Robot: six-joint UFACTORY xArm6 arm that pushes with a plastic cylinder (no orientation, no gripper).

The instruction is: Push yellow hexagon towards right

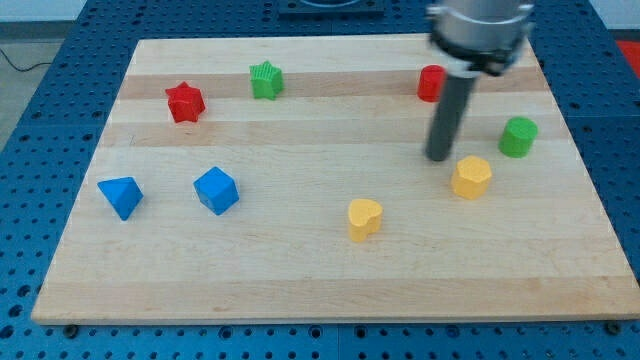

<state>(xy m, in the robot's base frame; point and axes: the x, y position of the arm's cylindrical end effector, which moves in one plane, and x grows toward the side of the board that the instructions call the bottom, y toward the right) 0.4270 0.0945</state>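
You have no jaws on this arm, so nothing is held; it ends in a dark rod, and my tip rests on the counter in the right half of the frame. The yellow hexagon sits just to the lower right of my tip, close beside it, though you cannot tell if they touch. To the hexagon's upper right stands the green cylinder, near it. The red cylinder is partly hidden behind the rod. A yellow heart-like block lies lower centre. Far left: red star, green star, blue cube, blue triangular block.
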